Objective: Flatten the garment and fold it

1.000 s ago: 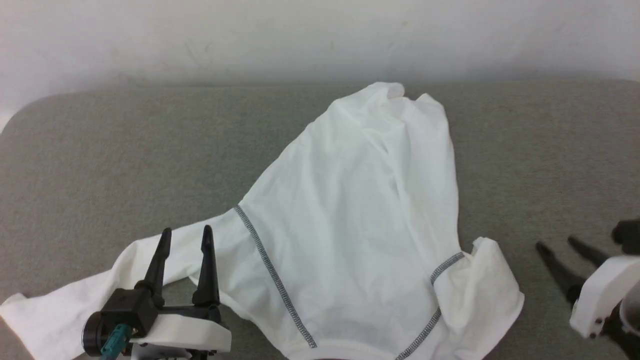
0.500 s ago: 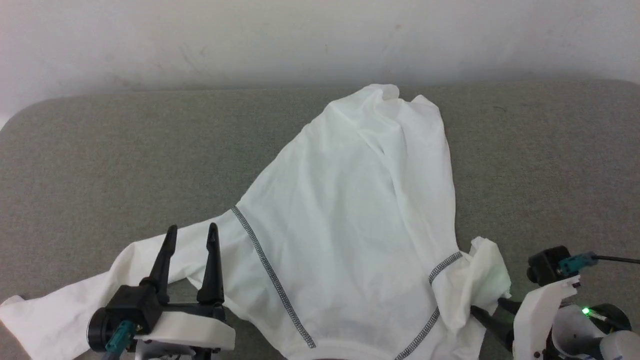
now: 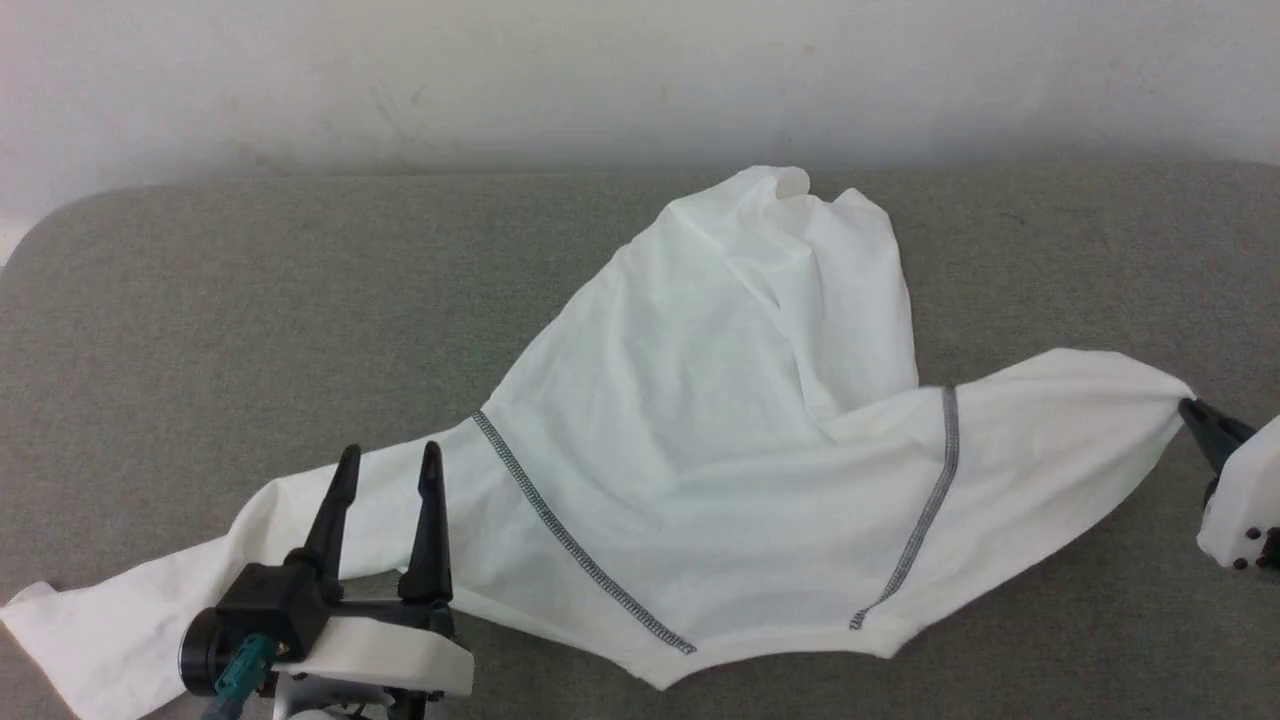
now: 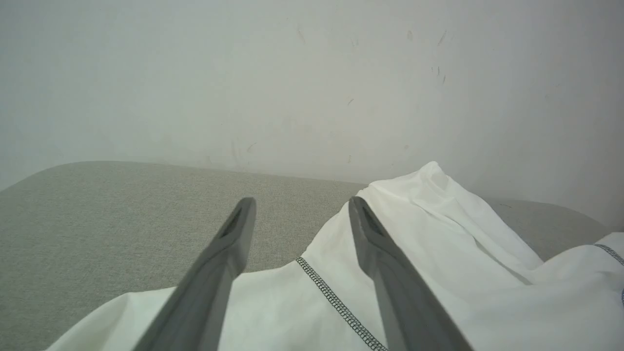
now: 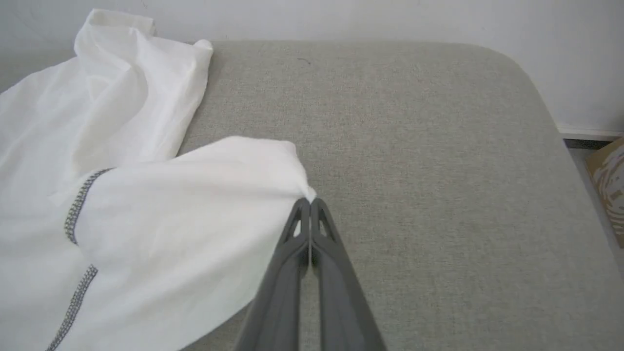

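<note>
The garment (image 3: 700, 440), a large white thin-fabric shirt with grey patterned seam stitching, lies spread across the grey fabric-covered tabletop (image 3: 250, 300). Its body is bunched toward the far wall (image 3: 400, 70) and one sleeve runs out to each side. The right end effector (image 5: 310, 201) is pinched shut on the tip of the right sleeve (image 3: 1050, 430), which stretches taut and slightly raised toward it; whether it holds the cuff hem or just a fold of cloth is hard to tell. The left end effector (image 3: 391, 450) hovers with its fingers spread wide over the left sleeve (image 3: 150, 600), holding nothing. The cloth looks light, limp and prone to slipping and wrinkling, so it probably handles best when taken at hems, cuffs or stitched seams and drawn gently outward, low over the surface.
</note>
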### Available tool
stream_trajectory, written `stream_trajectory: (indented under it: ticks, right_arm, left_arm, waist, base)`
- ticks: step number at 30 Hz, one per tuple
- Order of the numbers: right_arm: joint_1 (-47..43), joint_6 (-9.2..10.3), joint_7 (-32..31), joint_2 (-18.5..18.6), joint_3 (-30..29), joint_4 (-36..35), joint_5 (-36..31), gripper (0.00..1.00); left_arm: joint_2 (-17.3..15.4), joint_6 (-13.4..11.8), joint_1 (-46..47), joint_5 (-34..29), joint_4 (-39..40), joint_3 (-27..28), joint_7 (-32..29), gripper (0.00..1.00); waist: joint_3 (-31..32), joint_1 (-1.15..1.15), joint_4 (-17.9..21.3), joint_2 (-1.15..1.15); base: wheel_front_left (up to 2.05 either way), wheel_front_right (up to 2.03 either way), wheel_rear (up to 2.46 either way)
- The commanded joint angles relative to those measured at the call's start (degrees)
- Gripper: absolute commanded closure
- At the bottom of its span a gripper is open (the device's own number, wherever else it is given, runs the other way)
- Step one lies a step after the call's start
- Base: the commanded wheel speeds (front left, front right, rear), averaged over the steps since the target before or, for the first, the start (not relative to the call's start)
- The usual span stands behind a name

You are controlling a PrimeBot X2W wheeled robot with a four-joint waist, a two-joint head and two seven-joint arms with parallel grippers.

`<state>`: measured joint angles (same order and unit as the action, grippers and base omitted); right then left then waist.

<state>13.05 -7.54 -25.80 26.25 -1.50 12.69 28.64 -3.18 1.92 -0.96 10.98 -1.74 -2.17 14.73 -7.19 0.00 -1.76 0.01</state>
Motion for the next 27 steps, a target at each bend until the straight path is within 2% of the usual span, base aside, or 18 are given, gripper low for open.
stream_trajectory:
  ticks: [1, 2, 3, 4, 8, 12, 16, 20, 24, 27]
  right_arm:
    - [0.96, 0.05, 0.65, -0.28, -0.6, 1.33, -0.59, 1.0]
    - [1.27, 0.05, 1.25, -0.31, -0.85, 2.54, -1.19, 0.78]
    - [1.47, 0.05, 2.3, -0.74, -1.06, 3.51, -1.33, 0.35]
    - [1.46, 0.05, 3.64, -1.27, -1.11, 4.26, -1.46, 0.0]
    - [-0.72, 0.05, 9.17, -4.15, -2.28, 5.92, -2.06, 0.0]
    - [-5.23, 0.05, 12.08, -6.97, -4.45, 2.78, -2.9, 0.0]
    - [-10.28, 0.05, 7.11, -8.63, -3.03, -3.86, -2.76, 0.0]
    - [-12.78, 0.05, 0.0, -8.39, 0.26, -8.22, -2.96, 0.0]
    - [-11.14, 0.05, -4.09, -8.2, 3.85, -7.47, -2.93, 0.0]
    - [-7.96, 0.05, -6.29, -7.75, 6.35, -3.89, -2.32, 0.0]
  left_arm:
    - [0.16, 0.22, 0.9, -0.42, -0.14, -0.04, 0.27, 0.0]
    - [0.17, 0.26, 0.94, -0.46, -0.15, -0.12, 0.27, 0.0]
    - [0.18, 0.29, 0.99, -0.47, -0.18, -0.21, 0.27, 0.0]
    - [0.19, 0.32, 1.05, -0.46, -0.23, -0.25, 0.27, 0.0]
    - [0.21, 0.32, 0.95, -0.3, -0.56, -0.07, 0.27, 0.0]
    - [0.23, 0.19, -0.07, -0.05, -0.81, 0.34, 0.27, 0.0]
    - [0.24, 0.02, -1.21, -0.03, -1.03, 1.02, 0.27, 0.0]
    - [0.24, 0.27, -1.43, -0.06, -1.45, 1.16, 0.27, 0.0]
    - [0.24, 0.6, -0.77, -0.14, -1.85, 0.94, 0.27, 0.0]
    - [0.25, 0.69, -0.09, -0.14, -2.21, 0.58, 0.27, 0.0]
  waist:
    - [-0.12, 0.0, -0.06, -0.01]
    - [-0.19, 0.0, -0.15, -0.01]
    - [-0.29, 0.0, -0.28, -0.01]
    - [-0.39, 0.0, -0.36, -0.01]
    - [-0.23, 0.0, -0.59, -0.01]
    - [1.01, 0.0, -0.34, -0.01]
    - [2.31, 0.0, 0.56, -0.01]
    - [2.84, 0.0, 1.02, -0.01]
    - [2.37, 0.0, 0.97, -0.01]
    - [1.29, 0.0, 0.74, -0.01]
  base:
    - [0.0, 0.0, 0.0]
    - [0.0, 0.0, 0.0]
    - [0.0, 0.0, 0.0]
    - [0.0, 0.0, 0.0]
    - [0.0, 0.0, 0.0]
    - [0.0, 0.0, 0.0]
    - [0.0, 0.0, 0.0]
    - [0.0, 0.0, 0.0]
    - [0.0, 0.0, 0.0]
    - [0.0, 0.0, 0.0]
